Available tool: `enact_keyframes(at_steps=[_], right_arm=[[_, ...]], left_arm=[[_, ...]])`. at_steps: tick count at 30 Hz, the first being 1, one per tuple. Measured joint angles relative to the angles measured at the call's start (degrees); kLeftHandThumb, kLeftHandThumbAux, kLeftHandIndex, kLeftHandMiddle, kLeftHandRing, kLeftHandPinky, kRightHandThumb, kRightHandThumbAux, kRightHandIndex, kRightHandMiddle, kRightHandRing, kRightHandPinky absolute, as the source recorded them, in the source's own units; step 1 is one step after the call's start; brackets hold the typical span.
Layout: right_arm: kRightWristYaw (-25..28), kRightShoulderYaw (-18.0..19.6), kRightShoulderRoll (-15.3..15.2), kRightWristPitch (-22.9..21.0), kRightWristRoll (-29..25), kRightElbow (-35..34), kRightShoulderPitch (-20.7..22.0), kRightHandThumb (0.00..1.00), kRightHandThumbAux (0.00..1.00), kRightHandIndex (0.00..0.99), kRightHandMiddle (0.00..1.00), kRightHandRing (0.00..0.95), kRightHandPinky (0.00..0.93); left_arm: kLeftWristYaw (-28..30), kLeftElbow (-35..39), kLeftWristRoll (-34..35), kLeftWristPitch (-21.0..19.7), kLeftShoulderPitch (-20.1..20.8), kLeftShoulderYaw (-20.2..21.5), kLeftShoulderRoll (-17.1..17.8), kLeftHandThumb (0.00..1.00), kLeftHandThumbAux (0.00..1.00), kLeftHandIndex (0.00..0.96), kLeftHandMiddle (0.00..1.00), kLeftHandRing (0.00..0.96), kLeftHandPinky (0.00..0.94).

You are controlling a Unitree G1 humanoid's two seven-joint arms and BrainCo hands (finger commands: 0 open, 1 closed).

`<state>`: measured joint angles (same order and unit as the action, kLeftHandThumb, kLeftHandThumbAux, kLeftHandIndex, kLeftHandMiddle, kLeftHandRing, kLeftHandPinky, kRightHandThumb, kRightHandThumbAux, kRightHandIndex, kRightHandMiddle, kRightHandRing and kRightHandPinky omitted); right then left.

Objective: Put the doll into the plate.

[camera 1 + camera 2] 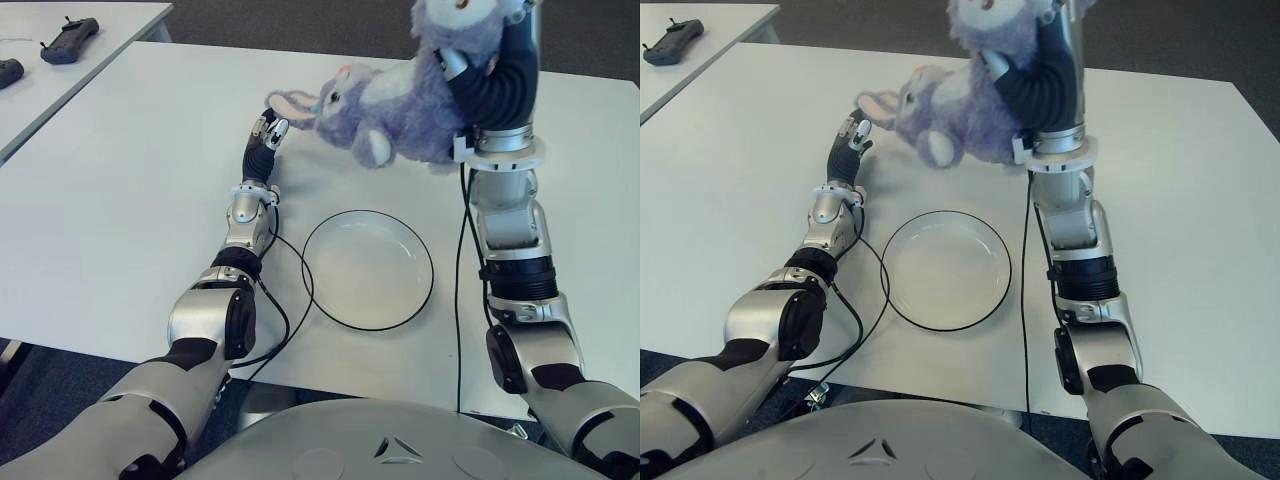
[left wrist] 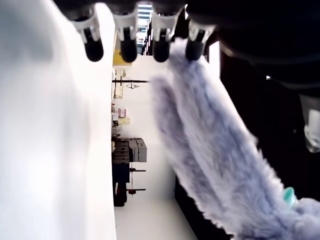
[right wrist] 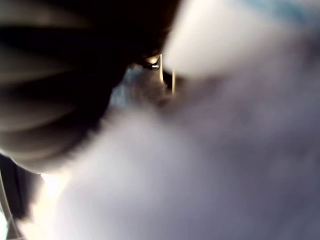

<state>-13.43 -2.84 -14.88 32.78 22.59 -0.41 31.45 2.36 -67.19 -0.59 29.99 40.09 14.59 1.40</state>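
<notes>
A purple plush rabbit doll [image 1: 400,105] hangs in the air above the far side of the white table, with my right hand [image 1: 480,70] shut on its body. Its long ear [image 2: 210,160] reaches left toward my left hand [image 1: 268,130], which is stretched out above the table with fingers [image 2: 127,47] straight and holding nothing. The clear round plate [image 1: 368,268] with a dark rim sits on the table nearer to me, below and in front of the doll. Purple fur [image 3: 225,165] fills the right wrist view.
Black cables [image 1: 290,300] run along both arms beside the plate. A second table at the far left carries two dark controllers [image 1: 68,42]. The white table [image 1: 120,220] stretches wide on both sides.
</notes>
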Motion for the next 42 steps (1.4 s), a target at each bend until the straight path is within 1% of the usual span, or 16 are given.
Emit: enact_keyframes(at_steps=[3, 6, 10, 15, 17, 20, 31, 37, 42], right_arm=[[2.2, -1.0, 0.6, -0.2, -1.9, -0.6, -0.2, 0.731, 0.707, 0.440, 0.873, 0.876, 0.877], [5.2, -2.0, 0.7, -1.0, -4.2, -1.7, -0.5, 0.733, 0.707, 0.440, 0.853, 0.860, 0.839], [8.4, -3.5, 0.8, -2.1, -5.7, -4.2, -1.6, 0.734, 0.707, 0.440, 0.850, 0.854, 0.859], [11.7, -6.9, 1.6, -2.3, -6.3, -8.7, -7.2, 0.734, 0.708, 0.441, 0.850, 0.855, 0.871], [13.2, -8.1, 1.8, -2.4, -6.7, -9.3, -9.2, 0.734, 0.708, 0.441, 0.850, 0.856, 0.873], [15.0, -9.0, 1.8, -2.7, -7.3, -9.4, -10.9, 0.735, 0.708, 0.441, 0.850, 0.857, 0.877], [17.9, -10.8, 2.0, -0.5, -8.9, -7.6, -13.9, 0.732, 0.709, 0.441, 0.840, 0.846, 0.860], [18.3, -11.1, 2.2, 1.4, -9.3, -7.3, -15.2, 0.730, 0.709, 0.441, 0.813, 0.828, 0.831], [18.1, -11.1, 2.2, 3.3, -8.4, -6.8, -16.0, 0.729, 0.709, 0.441, 0.805, 0.823, 0.814]], left_arm=[[0.0, 0.0, 0.0, 0.0, 0.0, 0.0, 0.0, 0.000, 0.374, 0.000, 0.000, 0.000, 0.000], [-0.1, 0.0, -0.1, 0.0, 0.0, -0.2, 0.0, 0.000, 0.389, 0.000, 0.000, 0.000, 0.000], [-0.9, 0.0, -0.6, 0.0, 0.0, -0.7, 0.0, 0.000, 0.405, 0.000, 0.000, 0.000, 0.000], [-1.0, 0.0, -0.7, 0.0, 0.0, -1.3, 0.0, 0.000, 0.422, 0.000, 0.000, 0.000, 0.000], [-1.0, 0.0, -0.6, 0.0, 0.0, -1.4, 0.0, 0.000, 0.425, 0.000, 0.000, 0.000, 0.000], [-1.0, 0.0, -0.5, 0.0, 0.0, -1.2, 0.0, 0.000, 0.428, 0.000, 0.000, 0.000, 0.000], [-0.4, -0.1, 0.1, -0.2, 0.0, 0.5, 0.1, 0.000, 0.418, 0.000, 0.000, 0.000, 0.000], [-0.4, -0.2, 0.0, -0.2, 0.0, 0.5, 0.1, 0.000, 0.406, 0.000, 0.000, 0.000, 0.000], [-0.4, -0.2, 0.0, -0.2, 0.0, 0.6, 0.1, 0.000, 0.400, 0.000, 0.000, 0.000, 0.000]])
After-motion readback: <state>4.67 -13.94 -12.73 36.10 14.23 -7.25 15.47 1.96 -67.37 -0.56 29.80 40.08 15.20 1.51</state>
